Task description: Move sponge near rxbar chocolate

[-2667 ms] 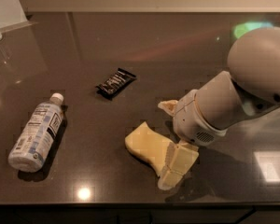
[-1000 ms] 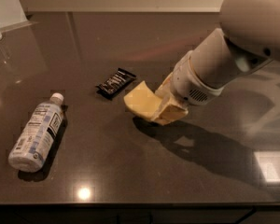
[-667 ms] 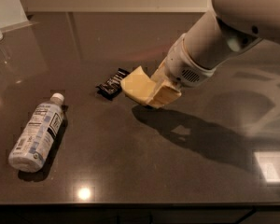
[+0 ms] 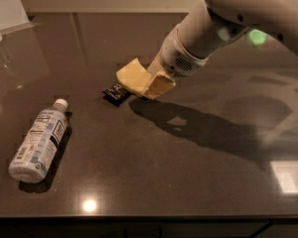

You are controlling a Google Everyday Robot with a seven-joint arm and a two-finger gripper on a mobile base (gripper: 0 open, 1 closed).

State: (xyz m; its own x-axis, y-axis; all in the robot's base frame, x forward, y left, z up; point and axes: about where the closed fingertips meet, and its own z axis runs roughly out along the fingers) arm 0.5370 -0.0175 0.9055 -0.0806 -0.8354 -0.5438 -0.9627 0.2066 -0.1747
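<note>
A white robot arm (image 4: 223, 21) reaches down from the upper right over a dark glossy tabletop (image 4: 188, 182). Its cream two-finger gripper (image 4: 148, 85) is clamped on the pale yellow foam sponge (image 4: 131, 75). The sponge seems to hang just above the table, overlapping the small black-wrapped rxbar chocolate (image 4: 114, 92), probably ready to be set down beside it. A clear plastic water bottle (image 4: 38, 140) lies well apart, to the left.

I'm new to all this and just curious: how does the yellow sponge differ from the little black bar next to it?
The sponge is pale yellow and thick; the rxbar chocolate is black, glossy and flat. The sponge looks larger, and it hides part of the bar. The sponge is tilted, clamped in the gripper at the bar's right end, while the bar lies flat on the table. Both are near the table's middle, overlapping in the view.
</note>
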